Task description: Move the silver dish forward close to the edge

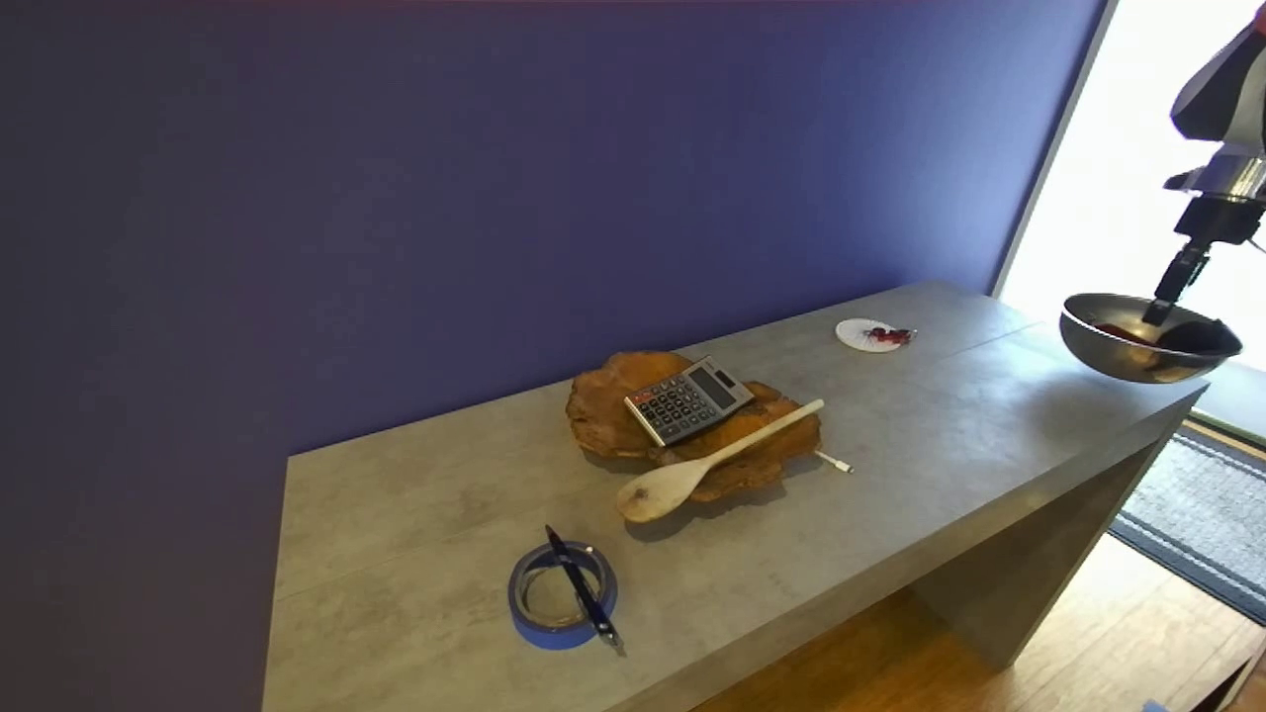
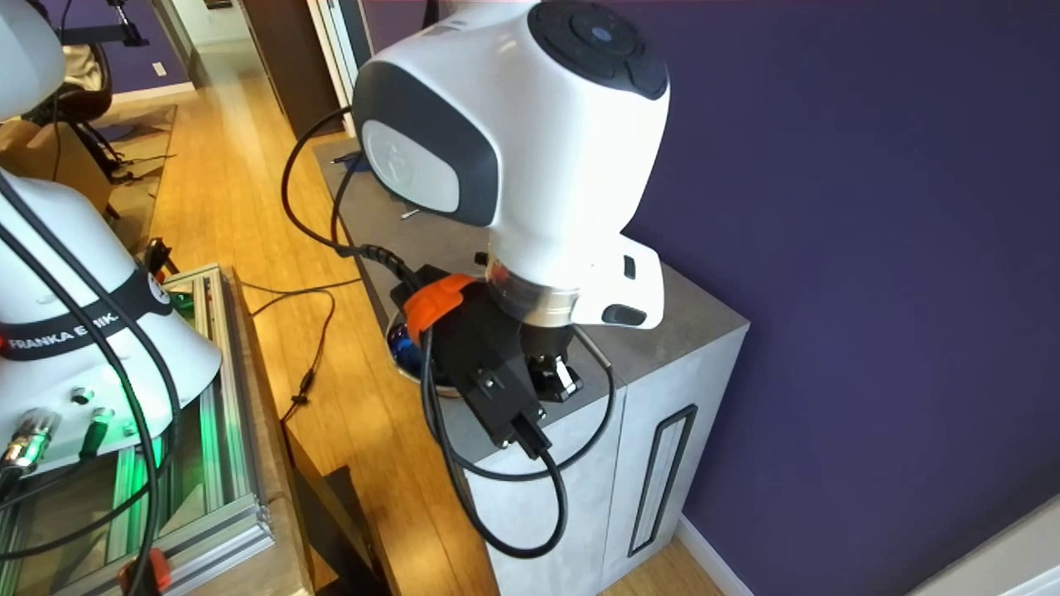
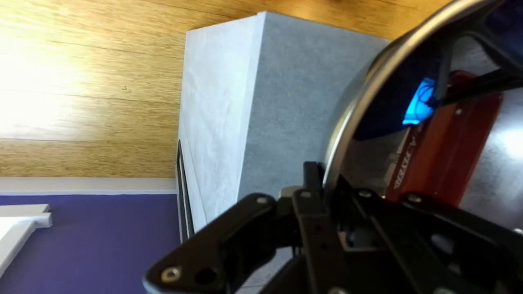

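The silver dish is at the far right in an exterior view and looks raised above the counter's end, near the front corner. Its rim crosses the wrist view, and its dark inside holds or reflects something red with pale lettering. My gripper is shut on the dish's rim, one finger inside and one outside, as the wrist view shows. In an exterior view the dish is partly hidden behind the black gripper body. The counter's edge runs along the front of the grey top.
On the counter are a wooden board with a calculator and a wooden spoon, a blue tape roll with a pen, a white disc and a white cable end. A purple wall stands behind.
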You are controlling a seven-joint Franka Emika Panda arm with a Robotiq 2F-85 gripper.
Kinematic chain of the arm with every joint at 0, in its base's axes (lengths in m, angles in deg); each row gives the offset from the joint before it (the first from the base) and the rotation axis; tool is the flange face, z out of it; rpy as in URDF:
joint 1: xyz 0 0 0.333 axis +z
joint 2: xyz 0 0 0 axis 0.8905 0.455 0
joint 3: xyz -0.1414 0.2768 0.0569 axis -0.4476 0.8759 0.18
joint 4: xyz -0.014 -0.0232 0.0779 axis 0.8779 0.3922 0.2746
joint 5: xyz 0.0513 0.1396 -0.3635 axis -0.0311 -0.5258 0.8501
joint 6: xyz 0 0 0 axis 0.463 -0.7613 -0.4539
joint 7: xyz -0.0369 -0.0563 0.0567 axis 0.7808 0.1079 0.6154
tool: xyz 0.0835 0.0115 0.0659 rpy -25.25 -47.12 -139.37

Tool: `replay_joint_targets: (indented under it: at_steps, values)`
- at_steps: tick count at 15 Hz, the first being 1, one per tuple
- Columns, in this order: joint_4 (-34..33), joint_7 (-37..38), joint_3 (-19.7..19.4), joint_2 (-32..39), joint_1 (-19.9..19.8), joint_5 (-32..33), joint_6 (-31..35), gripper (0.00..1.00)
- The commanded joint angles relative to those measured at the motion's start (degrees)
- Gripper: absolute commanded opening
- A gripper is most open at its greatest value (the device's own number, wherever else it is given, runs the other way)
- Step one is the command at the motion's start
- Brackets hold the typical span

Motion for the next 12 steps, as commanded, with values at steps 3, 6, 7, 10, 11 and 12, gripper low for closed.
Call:
replay_joint_targets:
  at_steps: [3, 6, 7, 10, 11, 12]
  values:
    - [-1.76, -3.2, 0.43, 1.42, -2.33, -3.17, -1.47, 0.02]
    - [-2.23, -3.06, 0.48, 2.18, -2.77, -3.39, -1.44, 0.02]
    - [-2.32, -3.05, 0.5, 2.37, -2.88, -3.39, -1.44, 0.02]
    - [-2.56, -2.78, 0.52, 2.84, -3.06, -3.09, -1.63, 0.02]
    - [-2.63, -2.33, 0.43, 2.95, -3.04, -2.8, -2.19, 0.32]
    - [-2.62, -2.29, 0.4, 2.96, -3.05, -2.64, -2.4, 0.34]
